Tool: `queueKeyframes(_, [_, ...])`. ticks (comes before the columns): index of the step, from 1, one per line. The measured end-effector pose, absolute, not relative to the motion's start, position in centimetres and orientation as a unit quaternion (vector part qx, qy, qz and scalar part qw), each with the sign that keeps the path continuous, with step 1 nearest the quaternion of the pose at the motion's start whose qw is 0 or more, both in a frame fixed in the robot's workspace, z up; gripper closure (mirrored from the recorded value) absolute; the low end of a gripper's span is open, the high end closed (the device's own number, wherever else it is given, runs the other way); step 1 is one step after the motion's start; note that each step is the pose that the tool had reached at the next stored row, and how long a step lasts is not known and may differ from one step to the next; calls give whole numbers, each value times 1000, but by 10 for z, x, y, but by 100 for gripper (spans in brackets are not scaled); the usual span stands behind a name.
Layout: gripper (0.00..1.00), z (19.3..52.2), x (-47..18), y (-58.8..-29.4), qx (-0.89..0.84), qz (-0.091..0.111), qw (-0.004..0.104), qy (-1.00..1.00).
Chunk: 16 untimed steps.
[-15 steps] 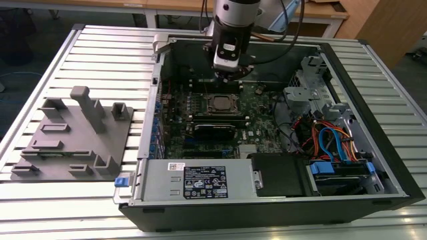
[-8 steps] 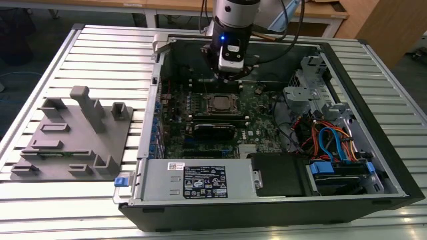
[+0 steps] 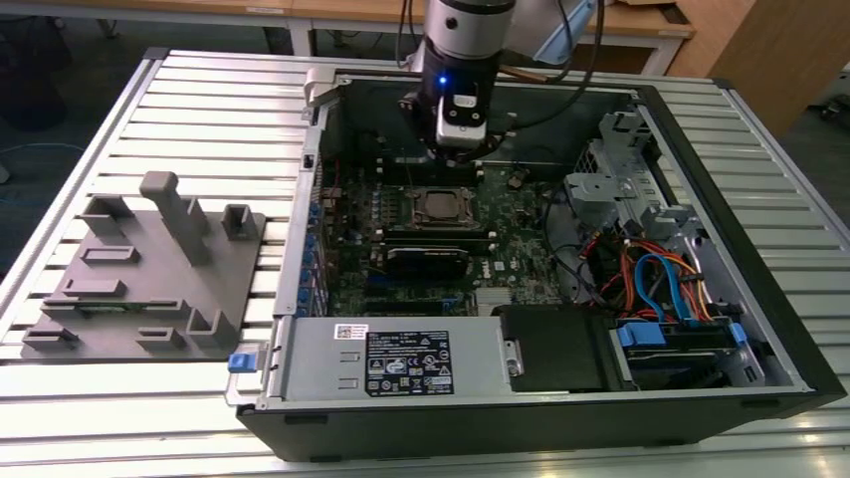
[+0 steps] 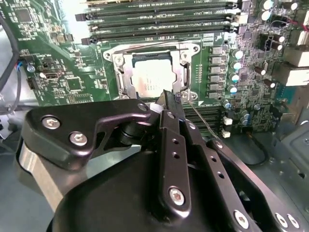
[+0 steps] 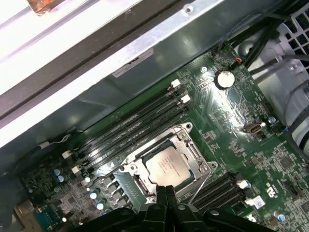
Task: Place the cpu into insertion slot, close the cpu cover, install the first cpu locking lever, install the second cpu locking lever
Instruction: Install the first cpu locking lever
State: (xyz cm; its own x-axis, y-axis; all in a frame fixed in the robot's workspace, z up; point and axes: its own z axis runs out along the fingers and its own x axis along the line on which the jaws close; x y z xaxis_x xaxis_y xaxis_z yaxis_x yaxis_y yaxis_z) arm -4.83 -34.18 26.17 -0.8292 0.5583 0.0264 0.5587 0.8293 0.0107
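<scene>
**Item: the cpu** [image 5: 166, 165]. A small flat square chip with a dull grey metal top. It is seated inside the insertion slot [image 3: 445, 207], a small square socket with a silvery rim set in the green circuit board [image 5: 231, 125].

**Item: the cpu cover** [image 4: 126, 72]. A thin silvery metal frame plate with a square window. It appears to lie down over the insertion slot, and the chip's top shows through the window. Whether it sits fully flat cannot be told.

**Item: the hand** [image 5: 165, 192]. Black, with two fingers drawn together to hardly a gap and nothing seen between them. It sits above one edge of the insertion slot, tips just beside the rim. Whether they touch it cannot be told.

**Item: thin wire locking lever** [image 5: 203, 186]. It slants away from a corner of the insertion slot and passes close by the hand. It seems unlatched.

**Step in hand (judgement).** This looks like lever work, with chip and cover apparently settled.
- The closed fingertips should bear on the wire itself, never on the frame or chip.
- The push should follow the lever's own swing.
- Pressure should be light, since springy wire may slip off narrow tips.
- The small parts ringing the insertion slot need clearance.

**Orientation.** The cpu lies flat with its metal top up. Being square, it has no long axis, and its edges run parallel with the insertion slot's rim. The lever has the long axis here, slanting away from a corner of the insertion slot. Which end is free cannot be told.
</scene>
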Motion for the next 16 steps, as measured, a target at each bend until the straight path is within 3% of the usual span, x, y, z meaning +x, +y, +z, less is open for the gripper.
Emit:
queueKeyframes(6, [90, 259, -50, -342, -278, -26, 16, -960])
queueKeyframes(16, [90, 258, -50, -342, -210, -28, 18, -977])
